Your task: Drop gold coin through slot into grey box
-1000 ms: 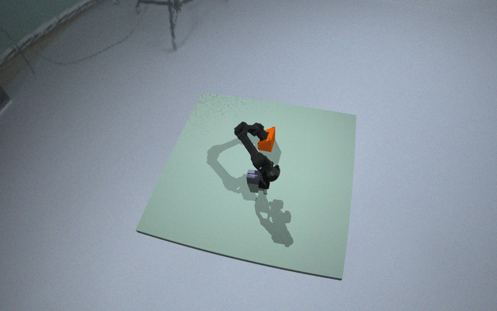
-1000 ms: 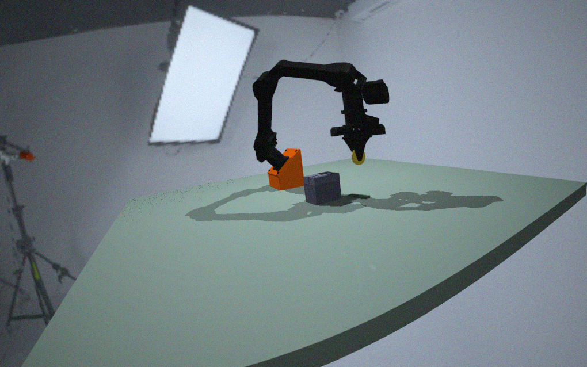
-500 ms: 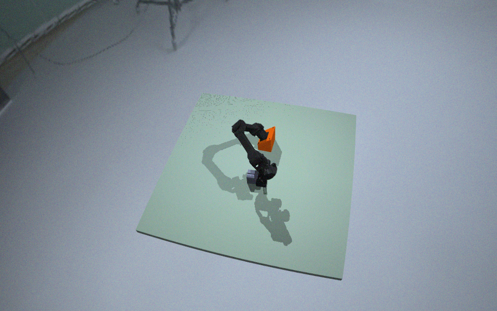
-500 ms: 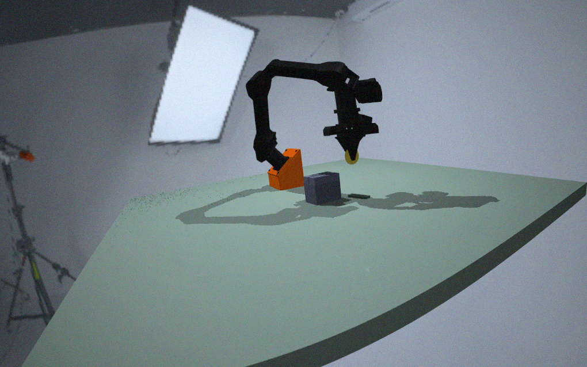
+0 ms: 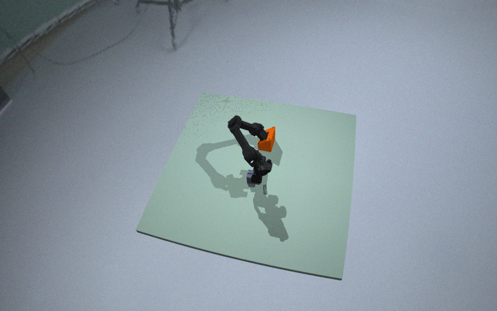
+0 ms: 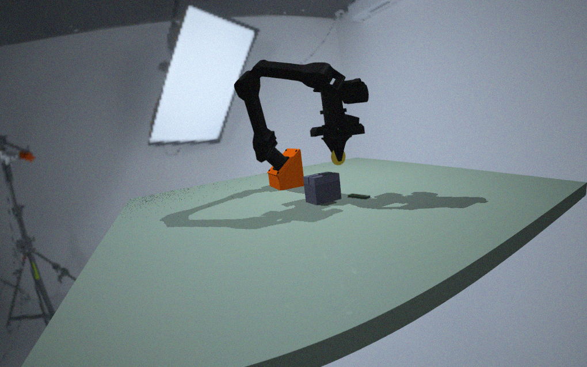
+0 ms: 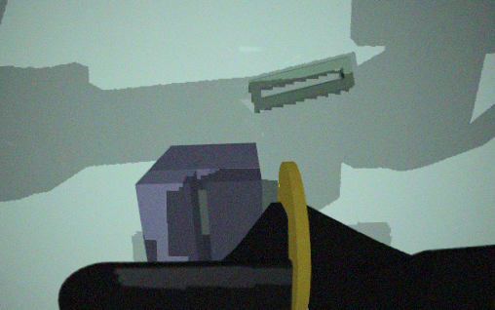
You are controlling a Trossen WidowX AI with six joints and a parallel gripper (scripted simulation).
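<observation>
The coin (image 6: 335, 161) (image 7: 300, 244) is pinched upright between the fingers (image 6: 338, 157), above the table (image 6: 194, 276) (image 7: 195, 29) (image 5: 205, 216). It is gold, round and thin. The box (image 6: 323, 188) (image 7: 234, 210) (image 5: 249, 176) sits lower; the holder (image 6: 358, 196) (image 7: 302, 93) (image 5: 264, 189) lies near it.
</observation>
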